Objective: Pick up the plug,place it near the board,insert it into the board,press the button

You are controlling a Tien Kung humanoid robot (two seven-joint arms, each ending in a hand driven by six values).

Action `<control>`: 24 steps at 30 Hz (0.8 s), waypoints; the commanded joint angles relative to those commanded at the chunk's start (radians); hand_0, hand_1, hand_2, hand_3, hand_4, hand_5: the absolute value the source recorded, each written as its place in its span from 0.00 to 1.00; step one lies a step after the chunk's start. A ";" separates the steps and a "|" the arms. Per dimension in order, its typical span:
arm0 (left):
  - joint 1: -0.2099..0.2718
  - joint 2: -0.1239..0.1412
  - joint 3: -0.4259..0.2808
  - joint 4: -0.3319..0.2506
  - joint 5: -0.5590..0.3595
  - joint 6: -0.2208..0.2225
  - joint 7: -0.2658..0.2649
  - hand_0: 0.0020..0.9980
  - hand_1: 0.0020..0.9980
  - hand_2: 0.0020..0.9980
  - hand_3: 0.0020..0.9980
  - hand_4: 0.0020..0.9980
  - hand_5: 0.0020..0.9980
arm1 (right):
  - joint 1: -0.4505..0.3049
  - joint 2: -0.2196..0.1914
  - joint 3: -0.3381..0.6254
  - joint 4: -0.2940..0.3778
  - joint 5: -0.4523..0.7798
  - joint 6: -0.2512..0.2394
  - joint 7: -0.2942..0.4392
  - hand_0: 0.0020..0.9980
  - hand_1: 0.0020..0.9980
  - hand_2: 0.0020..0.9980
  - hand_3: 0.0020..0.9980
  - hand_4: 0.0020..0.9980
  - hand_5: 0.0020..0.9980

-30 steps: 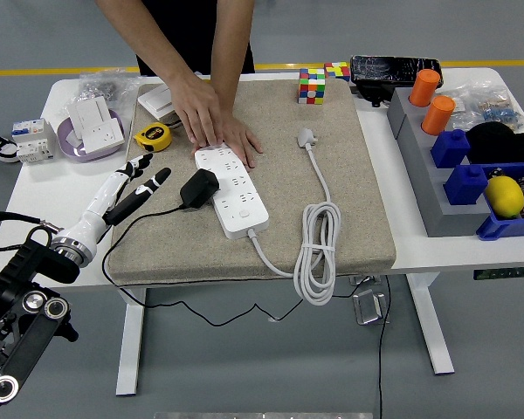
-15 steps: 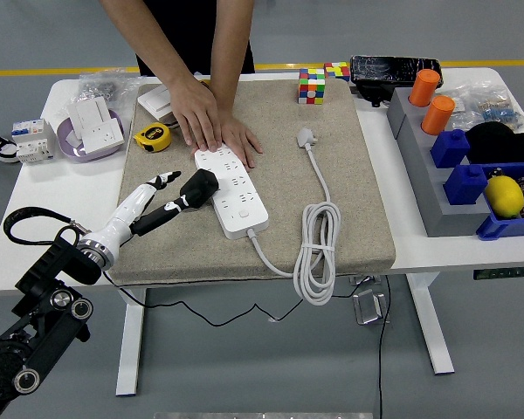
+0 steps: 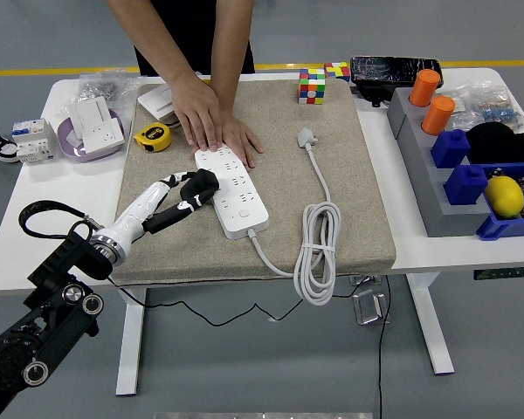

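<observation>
The black plug (image 3: 199,187) is held in the fingers of the left hand (image 3: 176,199), at the left edge of the white board (image 3: 233,190) on the mat (image 3: 271,166). The board's far end is pressed down by a person's hands (image 3: 211,122). A miss is judged possible: if the plug is tilted, the pins may be caught beside the holes and the board pushed right. The button cannot be made out clearly.

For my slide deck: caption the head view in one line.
Robot's left hand grips the black plug at the white power strip, which a person's hands steady on a beige mat.
</observation>
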State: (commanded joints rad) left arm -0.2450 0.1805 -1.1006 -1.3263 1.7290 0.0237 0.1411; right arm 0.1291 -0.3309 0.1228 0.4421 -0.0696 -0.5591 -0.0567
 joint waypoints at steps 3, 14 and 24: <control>-0.008 0.003 0.019 0.007 -0.012 -0.003 0.000 1.00 1.00 0.98 0.94 1.00 1.00 | 0.000 0.000 -0.001 0.000 0.000 0.000 0.000 1.00 0.90 0.83 0.84 1.00 1.00; -0.038 0.009 0.059 0.034 -0.027 -0.001 -0.007 1.00 1.00 0.98 0.94 1.00 1.00 | 0.002 0.001 0.001 0.000 -0.001 0.001 -0.001 1.00 0.90 0.83 0.84 1.00 1.00; -0.062 0.005 0.058 0.073 -0.026 0.004 -0.015 1.00 1.00 0.98 0.93 1.00 1.00 | 0.001 0.002 0.002 0.000 -0.001 0.001 -0.001 1.00 0.89 0.83 0.84 1.00 1.00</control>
State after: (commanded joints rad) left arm -0.3068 0.1850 -1.0429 -1.2535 1.7025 0.0274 0.1261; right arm 0.1305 -0.3294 0.1246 0.4421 -0.0708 -0.5579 -0.0575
